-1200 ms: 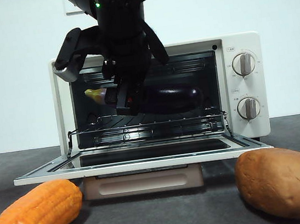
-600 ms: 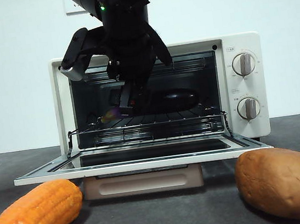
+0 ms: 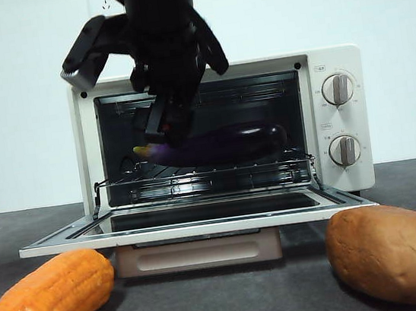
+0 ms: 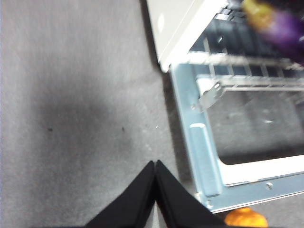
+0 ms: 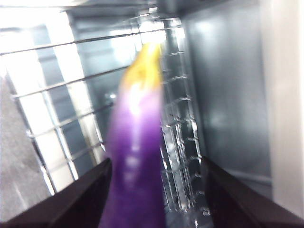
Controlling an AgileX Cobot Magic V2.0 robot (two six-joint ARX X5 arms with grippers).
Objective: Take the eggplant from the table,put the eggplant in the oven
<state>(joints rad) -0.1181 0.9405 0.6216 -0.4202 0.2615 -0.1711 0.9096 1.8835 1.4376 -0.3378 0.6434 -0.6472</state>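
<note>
One second back my right pincer (image 3: 165, 130) gripped the eggplant (image 3: 218, 145) deep inside the oven (image 3: 345, 118); now its jaws are spread apart, the eggplant still between them.

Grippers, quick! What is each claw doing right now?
Left gripper: shut, holding nothing, above the table.
Right gripper: open, jaws either side of the eggplant inside the oven.
</note>
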